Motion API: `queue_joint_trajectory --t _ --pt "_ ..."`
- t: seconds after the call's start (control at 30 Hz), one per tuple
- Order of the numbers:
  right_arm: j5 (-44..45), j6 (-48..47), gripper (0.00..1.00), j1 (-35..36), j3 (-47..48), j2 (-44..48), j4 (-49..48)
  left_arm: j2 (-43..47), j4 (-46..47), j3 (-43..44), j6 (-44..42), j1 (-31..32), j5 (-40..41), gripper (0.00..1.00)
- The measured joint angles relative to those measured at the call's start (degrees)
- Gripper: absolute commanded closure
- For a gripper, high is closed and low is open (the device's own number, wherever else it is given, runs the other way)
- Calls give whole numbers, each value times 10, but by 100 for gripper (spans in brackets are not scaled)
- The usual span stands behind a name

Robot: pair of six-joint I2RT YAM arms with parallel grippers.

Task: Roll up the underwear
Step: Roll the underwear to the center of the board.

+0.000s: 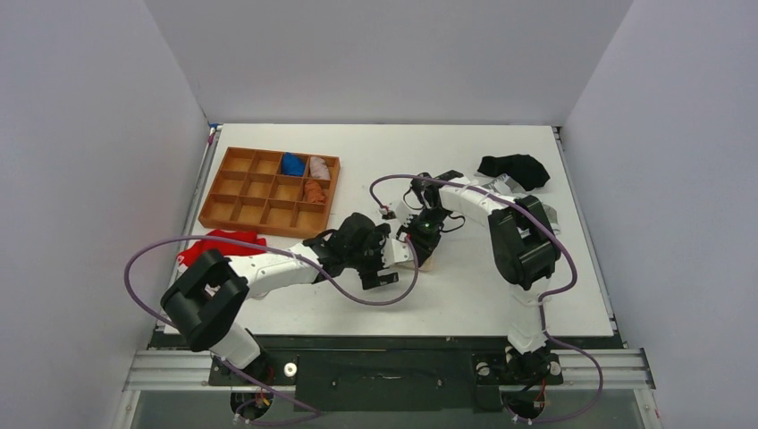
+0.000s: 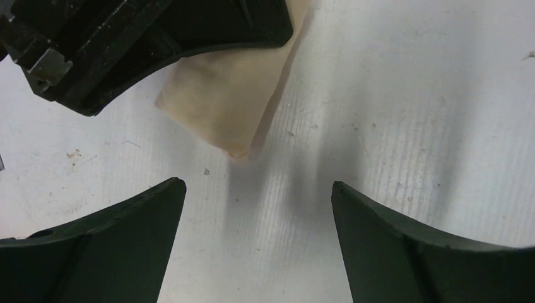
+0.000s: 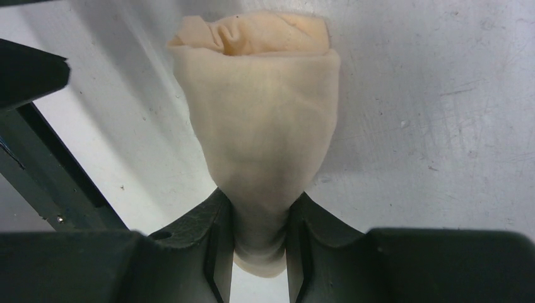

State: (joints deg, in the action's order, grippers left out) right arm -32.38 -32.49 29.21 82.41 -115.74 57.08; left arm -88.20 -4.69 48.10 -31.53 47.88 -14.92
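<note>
Now the right gripper [image 3: 260,218] pinches one end of the soft, light underwear roll [image 3: 262,120]; the left gripper [image 2: 258,189] gapes empty. Likely best clasped mid-roll.

The underwear [image 3: 262,126] is a plain, pale cream cloth, wound into a short, plump roll. It rests on the white counter [image 3: 441,95] near its middle. One narrowed end is pinched between the two fingers of my right pincer [image 3: 260,252], and the body widens away from that grip. At the far end the layers show as soft, crumpled folds. The outer wrap is smooth and unmarked.
</note>
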Motion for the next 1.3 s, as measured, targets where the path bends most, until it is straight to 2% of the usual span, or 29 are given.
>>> queue_joint_trajectory --t 0.23,0.47,1.17,1.3 --pt "0 0 100 0 4 -3 4 -26 102 -27 -22 13 23 14" --pt "0 -2 100 0 4 -3 5 -48 160 -28 -24 18 23 14" --pt "-12 -29 100 -4 10 -9 16 -125 251 -27 -19 18 15 15" --pt "-16 -31 100 -7 14 -12 23 -131 264 -27 -17 18 16 19"
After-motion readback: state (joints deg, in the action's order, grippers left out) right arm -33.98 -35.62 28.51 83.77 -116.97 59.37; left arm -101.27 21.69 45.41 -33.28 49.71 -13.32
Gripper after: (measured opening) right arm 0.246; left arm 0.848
